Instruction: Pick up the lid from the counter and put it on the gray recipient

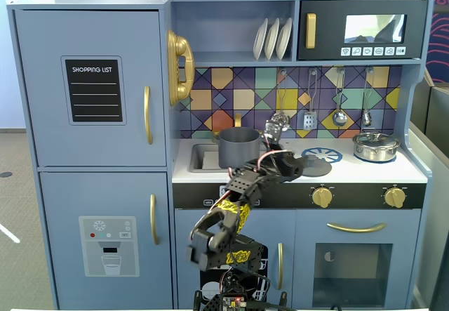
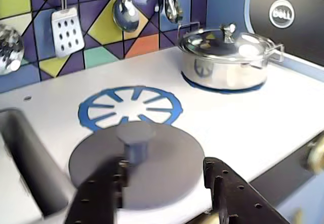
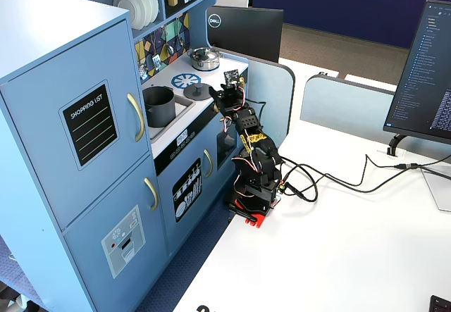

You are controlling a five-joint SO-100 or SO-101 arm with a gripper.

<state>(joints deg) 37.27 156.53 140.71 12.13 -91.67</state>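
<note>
You've got a matte dark-gray lid [image 2: 136, 161] on the white tabletop [image 2: 263, 118], blue spoked burner ring [image 2: 129, 107] behind it, shiny silver pot [image 2: 225, 59], multicolour geometric backsplash [image 2: 101, 29], black gripper [image 2: 164, 188], dark-gray pot [image 1: 239, 147].

One fixed view stands straight in front of the toy kitchen [image 1: 224, 142], looking down from above its counter [image 1: 365, 173] and facing the tiled back wall, far enough off to take in the whole front from fridge doors to microwave, with the arm [image 1: 238, 206] in the foreground. Another fixed view looks down from high up beyond the kitchen's fridge end, across the white desk [image 3: 338, 256], showing kitchen, arm base and monitors from well back. The wrist view sits low and close over the counter's front edge, looking toward the back wall. All three share the counter with the blue burner ring [image 2: 129, 107] and the silver pot [image 2: 225, 57].
</note>
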